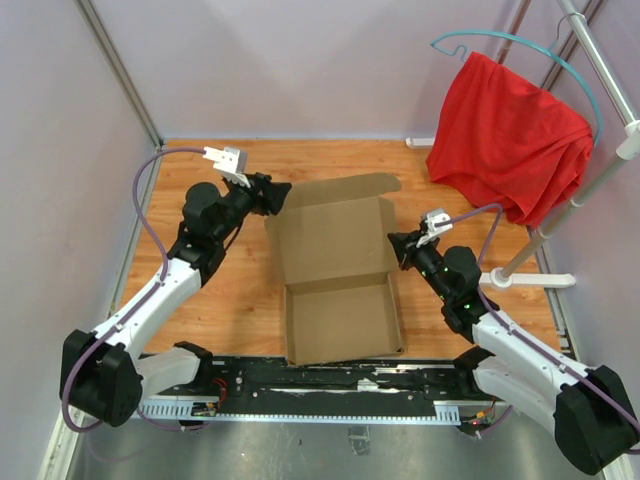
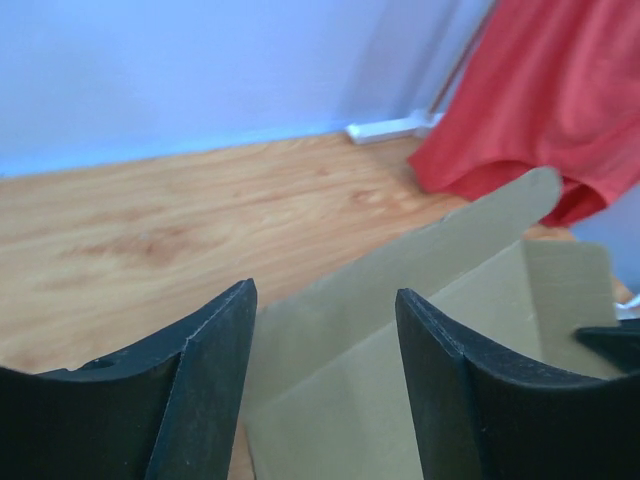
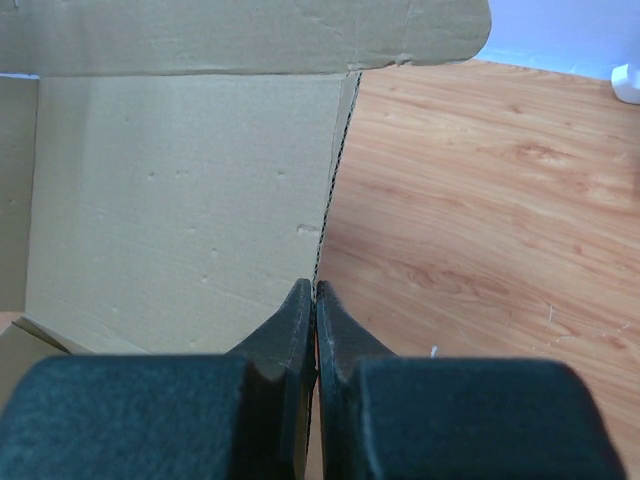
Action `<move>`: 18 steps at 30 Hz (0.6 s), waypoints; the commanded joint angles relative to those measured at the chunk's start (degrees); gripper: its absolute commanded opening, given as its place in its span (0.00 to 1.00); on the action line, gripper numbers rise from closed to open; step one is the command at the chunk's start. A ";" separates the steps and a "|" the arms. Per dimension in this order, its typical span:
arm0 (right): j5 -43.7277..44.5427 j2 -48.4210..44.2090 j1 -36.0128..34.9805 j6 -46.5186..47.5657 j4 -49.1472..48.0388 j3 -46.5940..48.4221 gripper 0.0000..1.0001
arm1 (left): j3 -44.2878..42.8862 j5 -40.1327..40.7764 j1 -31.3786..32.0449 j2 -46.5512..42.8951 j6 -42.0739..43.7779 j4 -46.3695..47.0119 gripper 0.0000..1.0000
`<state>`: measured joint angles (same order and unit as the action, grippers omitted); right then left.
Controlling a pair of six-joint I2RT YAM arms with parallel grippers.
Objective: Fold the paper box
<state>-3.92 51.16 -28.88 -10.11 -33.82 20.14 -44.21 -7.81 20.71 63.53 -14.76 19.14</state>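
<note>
- The wooden table (image 1: 240,310) bears the paper box (image 1: 335,260) at its middle, between the two arms. The tray part is near the bases and the lid stands raised at a slant beyond it.
- The red cloth (image 1: 510,140) hangs at the far right, well apart from the box.
- The left gripper (image 1: 272,195) is at the lid's far-left corner, jaws apart, holding nothing. From its wrist only a raised flap shows, the rest cut off.
- The right gripper (image 3: 316,290) is pressed closed at the lid's right edge. Whether it pinches card is unclear.
</note>
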 commanded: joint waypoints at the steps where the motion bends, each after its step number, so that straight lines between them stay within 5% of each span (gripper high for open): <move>1: -1.13 -2.63 -1.06 2.50 -5.18 -4.22 0.01 | -4.27 -13.56 -0.17 1.86 5.34 5.44 0.64; 6: -2.60 -3.89 -1.25 3.69 -10.05 -7.94 0.01 | -7.88 -22.96 -0.18 6.33 9.04 5.11 0.67; 18: -2.45 -6.18 -1.50 4.33 -8.67 -8.81 0.01 | -43.42 -50.31 -3.29 31.14 16.97 -33.80 0.60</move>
<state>-6.15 46.33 -29.65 -7.40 -40.47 11.70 -81.45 -47.11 19.27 89.03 -1.41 2.46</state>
